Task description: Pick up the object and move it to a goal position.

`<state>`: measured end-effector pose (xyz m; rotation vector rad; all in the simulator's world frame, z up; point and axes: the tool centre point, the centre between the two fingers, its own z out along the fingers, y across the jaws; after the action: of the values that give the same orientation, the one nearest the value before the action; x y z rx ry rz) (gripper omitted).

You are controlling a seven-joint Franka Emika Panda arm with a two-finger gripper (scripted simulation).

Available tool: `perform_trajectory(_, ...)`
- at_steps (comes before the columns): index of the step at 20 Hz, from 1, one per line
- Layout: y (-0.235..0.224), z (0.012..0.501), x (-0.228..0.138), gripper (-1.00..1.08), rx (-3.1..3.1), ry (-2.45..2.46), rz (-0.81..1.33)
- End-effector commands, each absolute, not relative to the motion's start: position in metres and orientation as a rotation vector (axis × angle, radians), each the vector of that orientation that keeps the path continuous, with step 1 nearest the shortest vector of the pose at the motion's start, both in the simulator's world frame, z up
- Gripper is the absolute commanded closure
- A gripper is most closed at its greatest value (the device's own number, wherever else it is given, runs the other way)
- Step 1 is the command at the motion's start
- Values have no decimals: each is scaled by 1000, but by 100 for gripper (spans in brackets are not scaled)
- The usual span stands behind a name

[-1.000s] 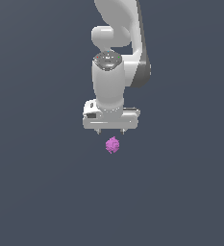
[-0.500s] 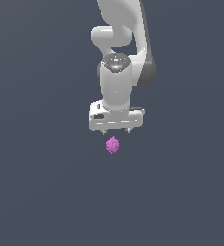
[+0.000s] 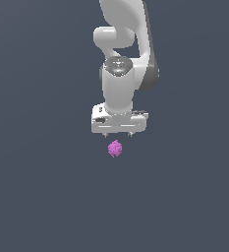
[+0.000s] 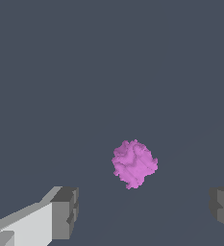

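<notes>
The claw (image 3: 118,134) hangs above the object (image 3: 115,148), its fingers spread wide and holding nothing. In the exterior view the small magenta lump sits on the dark counter (image 3: 42,197) just past the fingertips, at about six o'clock from them. The wrist view shows the lump between the two finger pads (image 4: 65,213), untouched, so the spread seems meant to straddle it on descent.

Worktop (image 3: 42,197): plain, uniform dark slate-grey surface filling both views; no edges or corners visible. One item lies on it: the object (image 3: 115,148), a small magenta-pink, lumpy blob, roughly round. Bare grey surface surrounds it on all sides.
</notes>
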<state>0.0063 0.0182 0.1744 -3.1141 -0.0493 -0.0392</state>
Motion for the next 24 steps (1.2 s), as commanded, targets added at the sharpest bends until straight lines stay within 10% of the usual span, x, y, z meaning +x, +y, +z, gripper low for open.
perform_trajectory(1, 18, 171, 6, -92, -3114, -3, -36)
perform_trajectory(24, 9, 110, -4, -92, -2999, 890, -1)
